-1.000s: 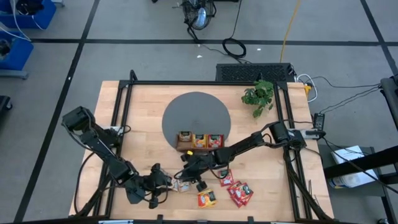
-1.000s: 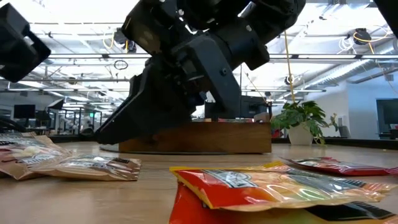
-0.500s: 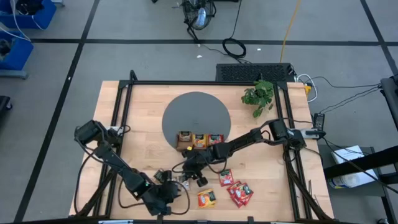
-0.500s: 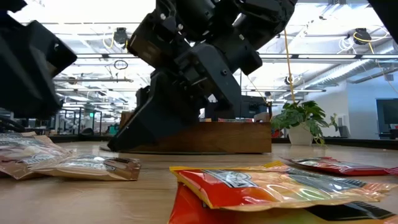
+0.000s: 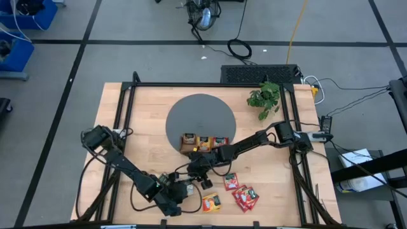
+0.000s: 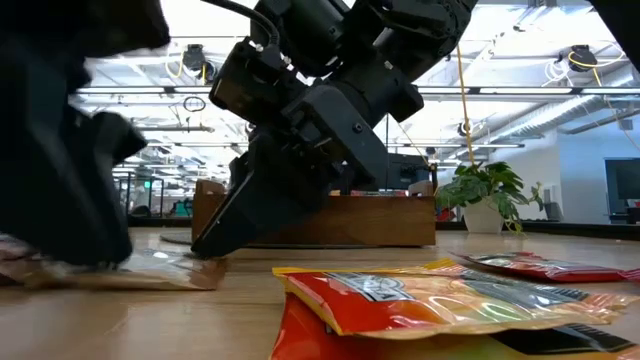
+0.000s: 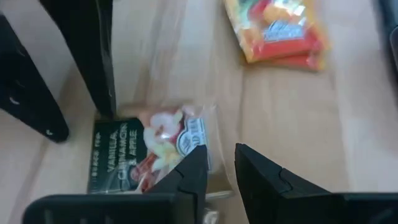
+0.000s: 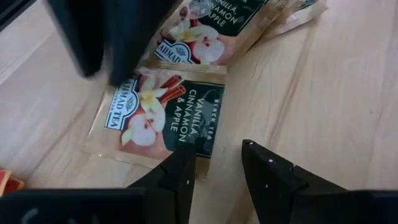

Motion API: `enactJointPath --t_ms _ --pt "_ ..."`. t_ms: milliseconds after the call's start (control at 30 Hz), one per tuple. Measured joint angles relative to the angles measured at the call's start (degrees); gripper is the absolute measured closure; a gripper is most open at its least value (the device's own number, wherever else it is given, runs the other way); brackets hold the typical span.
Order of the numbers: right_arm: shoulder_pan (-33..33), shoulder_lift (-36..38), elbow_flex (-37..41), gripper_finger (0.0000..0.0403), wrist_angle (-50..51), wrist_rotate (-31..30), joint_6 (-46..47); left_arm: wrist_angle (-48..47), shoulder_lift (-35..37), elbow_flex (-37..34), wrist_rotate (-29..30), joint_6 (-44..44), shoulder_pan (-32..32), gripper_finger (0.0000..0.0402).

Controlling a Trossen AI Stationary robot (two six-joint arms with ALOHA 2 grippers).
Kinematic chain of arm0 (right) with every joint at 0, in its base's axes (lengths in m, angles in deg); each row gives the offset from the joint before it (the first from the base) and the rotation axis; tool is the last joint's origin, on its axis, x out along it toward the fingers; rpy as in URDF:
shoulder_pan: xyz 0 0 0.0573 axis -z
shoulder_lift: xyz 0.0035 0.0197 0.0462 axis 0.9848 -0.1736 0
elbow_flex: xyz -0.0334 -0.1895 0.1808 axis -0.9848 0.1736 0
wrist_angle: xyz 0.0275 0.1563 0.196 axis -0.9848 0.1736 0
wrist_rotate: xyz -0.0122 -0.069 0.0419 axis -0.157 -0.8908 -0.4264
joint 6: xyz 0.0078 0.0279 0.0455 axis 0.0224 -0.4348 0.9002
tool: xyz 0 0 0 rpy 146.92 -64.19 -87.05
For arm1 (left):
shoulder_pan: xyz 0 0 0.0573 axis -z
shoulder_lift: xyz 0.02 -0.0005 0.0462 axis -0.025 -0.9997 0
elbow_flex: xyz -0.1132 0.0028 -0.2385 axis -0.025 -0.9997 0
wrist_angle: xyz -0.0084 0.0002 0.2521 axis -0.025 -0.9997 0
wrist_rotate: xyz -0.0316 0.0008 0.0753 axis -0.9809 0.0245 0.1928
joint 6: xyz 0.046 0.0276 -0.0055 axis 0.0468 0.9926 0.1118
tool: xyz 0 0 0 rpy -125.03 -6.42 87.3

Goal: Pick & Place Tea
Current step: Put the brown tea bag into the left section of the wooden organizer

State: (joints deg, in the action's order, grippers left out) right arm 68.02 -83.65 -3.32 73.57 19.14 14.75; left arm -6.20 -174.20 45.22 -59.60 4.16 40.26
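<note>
At least three dark green tea sachets [image 8: 160, 116] [image 8: 205, 28] lie flat on the wooden table near its front edge, with both grippers over them. My right gripper [image 8: 216, 163] slants down, open, one finger at a corner of the nearer sachet. My left gripper [image 7: 221, 167] comes from the left with a narrow gap, one finger over a green sachet [image 7: 146, 152]. An orange-yellow sachet [image 5: 211, 202] and red sachets [image 5: 245, 197] lie to the right. The wooden tray [image 5: 203, 144] holds more sachets. My right gripper has one fingertip [image 8: 186, 155] at the green sachet's corner [image 8: 200, 144], slanting down from the far right; whether it touches, I cannot tell. My left gripper has one fingertip [image 7: 196, 160] over the sachet's clear edge [image 7: 210, 134]; whether it touches, I cannot tell.
The tray sits on the near rim of a grey disc [image 5: 200, 117]. A potted plant [image 5: 264, 98] stands at the back right. A black frame runs around the table top. The two arms stand close together above the green sachets.
My left gripper has swung toward the table's right and sunk toward the green sachets, closing in beside my right gripper. My right gripper has edged slightly lower over the same sachets. The sachets lie where they were.
</note>
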Motion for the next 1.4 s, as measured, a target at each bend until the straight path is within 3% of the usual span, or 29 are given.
enactJointPath --t_ms 867,933,1100,1400 --pt "0.5 0.7 0.0 0.0277 3.0 0.0 6.9 -1.8 -3.9 0.1 2.5 -1.6 -1.2 0.0314" --pt "0.4 1.9 0.1 0.0277 4.7 -1.6 6.8 -1.9 -4.0 0.0 2.1 -1.6 -1.2 0.0314" --pt "-1.3 5.9 0.0 0.0277 12.2 -13.0 6.8 -2.1 -4.0 0.0 1.7 -1.6 -1.2 0.0314" --pt "-3.1 4.7 0.0 0.0277 12.9 -12.0 14.3 -1.8 -4.1 -0.1 2.7 -1.4 -0.7 0.0314"
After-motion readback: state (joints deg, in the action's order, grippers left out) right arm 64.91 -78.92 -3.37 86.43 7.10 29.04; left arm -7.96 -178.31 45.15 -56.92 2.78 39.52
